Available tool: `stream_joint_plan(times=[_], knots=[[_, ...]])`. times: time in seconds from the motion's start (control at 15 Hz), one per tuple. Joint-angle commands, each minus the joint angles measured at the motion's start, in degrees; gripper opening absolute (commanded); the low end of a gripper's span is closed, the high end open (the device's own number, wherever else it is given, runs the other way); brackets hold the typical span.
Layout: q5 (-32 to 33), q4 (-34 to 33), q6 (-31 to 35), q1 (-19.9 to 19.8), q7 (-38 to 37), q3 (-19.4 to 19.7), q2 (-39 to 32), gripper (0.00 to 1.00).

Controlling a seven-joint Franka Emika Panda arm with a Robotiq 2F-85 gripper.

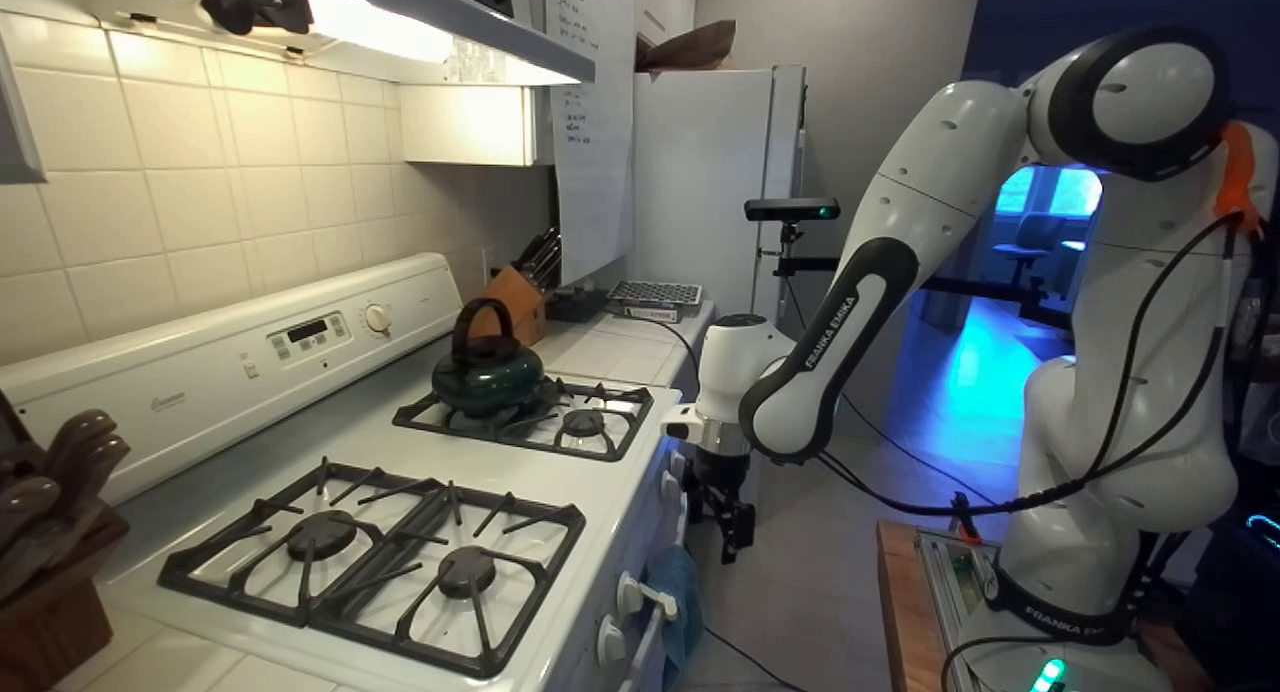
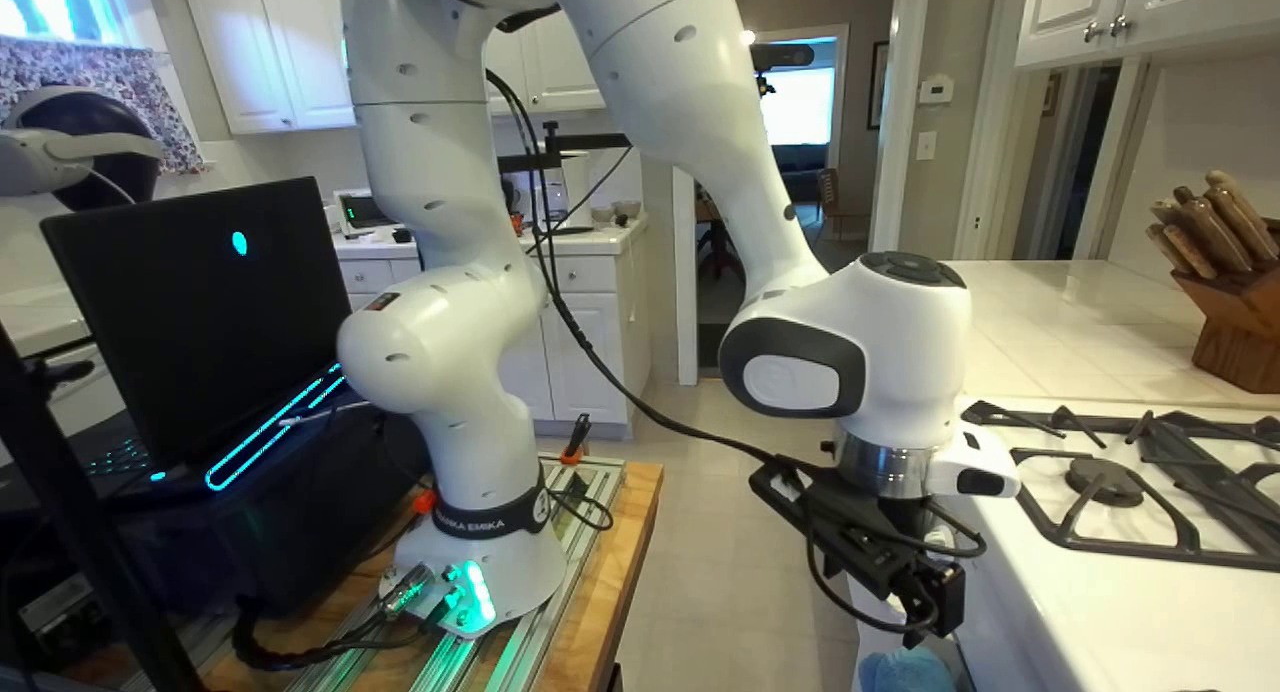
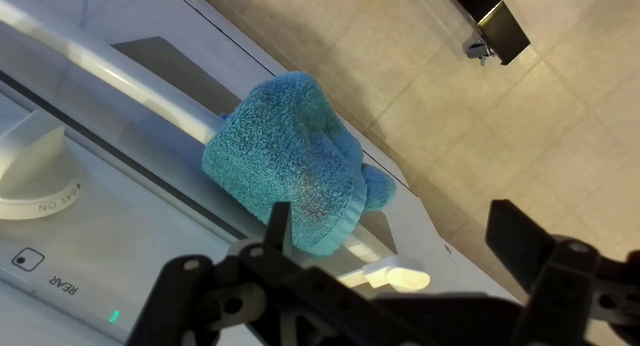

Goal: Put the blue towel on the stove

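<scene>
Jaws standing wide, gripping nothing

A black two-fingered gripper (image 3: 392,231) is hanging near the blue terry towel (image 3: 290,161), which is draping a white oven-door handle (image 3: 125,79) around the wrist view's centre. Pickup is seemingly pending, calling for descent, then pinching.

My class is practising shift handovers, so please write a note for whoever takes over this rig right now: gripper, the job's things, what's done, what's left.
Gripper: open, holding nothing, at the front of the stove.
Blue towel: draped over the oven door handle, below the cooktop.
On the stove: a green kettle.
Done: none of the transfer; the towel is not yet grasped.
Left: grip the towel, lift it off the handle, lay it on the stove, release.
</scene>
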State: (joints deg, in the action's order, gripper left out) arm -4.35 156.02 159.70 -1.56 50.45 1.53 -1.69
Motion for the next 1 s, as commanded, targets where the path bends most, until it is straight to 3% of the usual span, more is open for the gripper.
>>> stream_joint_plan(times=[0.0,0.27,0.93], knots=[[-1.4,-1.9,2.9,-1.0,5.1,-0.6,-4.6,1.00],[-0.8,-3.1,5.7,-2.8,7.3,-1.9,-7.8,1.00],[-0.3,-8.5,5.1,-8.7,10.7,-7.0,-14.3,1.00]])
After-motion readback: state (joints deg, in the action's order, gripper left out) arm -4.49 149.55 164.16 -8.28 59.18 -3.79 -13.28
